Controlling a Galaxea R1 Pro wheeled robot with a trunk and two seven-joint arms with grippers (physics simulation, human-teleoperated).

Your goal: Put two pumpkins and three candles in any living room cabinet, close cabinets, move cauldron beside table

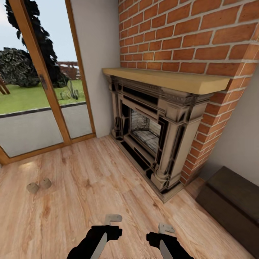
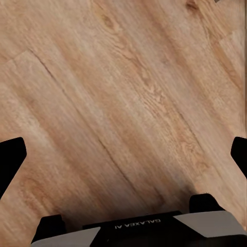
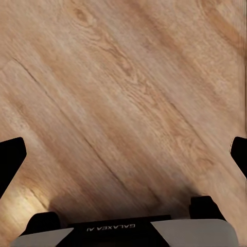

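Left black two-finger gripper (image 2: 123,159): fingers spread wide, empty, pointing down.
Right black two-finger gripper (image 3: 123,159): same pose, spread, empty.

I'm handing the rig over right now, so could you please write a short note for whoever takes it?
Left tool and right tool: both open, empty, held low over the plank floor.
Two small tan candles lie on the floor to the left, near the glass door. The dark cabinet is at right, beside the brick fireplace.
Nothing grasped yet.
Left: collect candles and pumpkins, stow them, close cabinets, place cauldron.
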